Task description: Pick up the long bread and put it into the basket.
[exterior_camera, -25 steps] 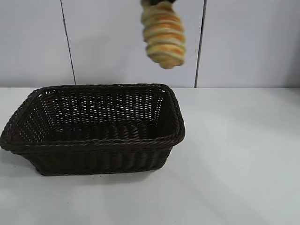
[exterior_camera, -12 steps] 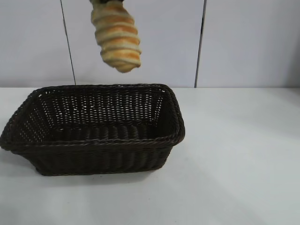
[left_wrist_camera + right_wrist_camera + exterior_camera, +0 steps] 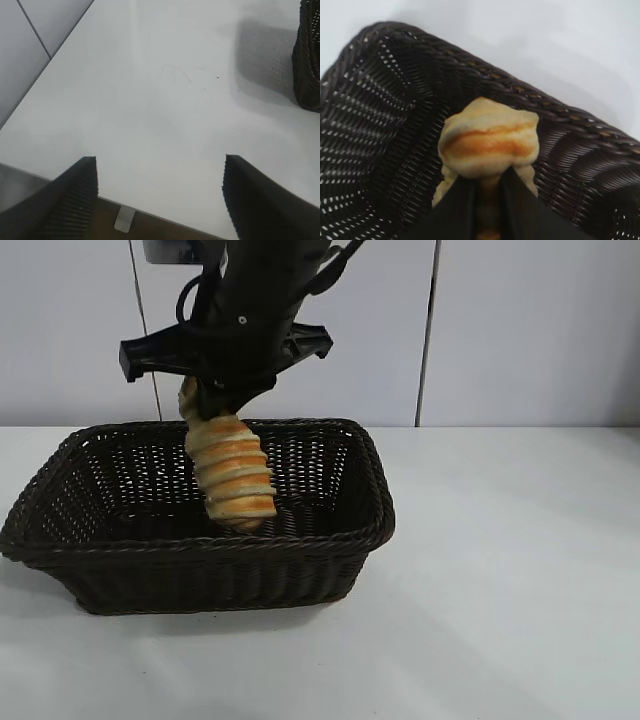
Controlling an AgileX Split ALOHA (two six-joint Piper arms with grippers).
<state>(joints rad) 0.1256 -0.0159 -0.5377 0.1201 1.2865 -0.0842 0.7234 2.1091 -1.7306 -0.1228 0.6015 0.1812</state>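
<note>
The long bread (image 3: 232, 475), a tan loaf with orange-brown ridges, hangs upright with its lower end down inside the dark woven basket (image 3: 200, 540). My right gripper (image 3: 206, 402) comes down from above and is shut on the loaf's upper end. In the right wrist view both black fingers (image 3: 455, 205) pinch the long bread (image 3: 490, 142) above the basket's (image 3: 560, 115) floor. My left gripper (image 3: 160, 165) stands open over the bare table near its edge, with nothing between its fingers. A corner of the basket (image 3: 307, 55) shows far off in that view.
The white table (image 3: 500, 590) stretches to the right of the basket. A pale panelled wall (image 3: 530, 330) stands behind. The table's edge (image 3: 150, 212) lies just under the left gripper.
The right arm has carried the loaf leftward and then down, from high above the basket's back rim to inside it. The arm's body now shows in the exterior view.
</note>
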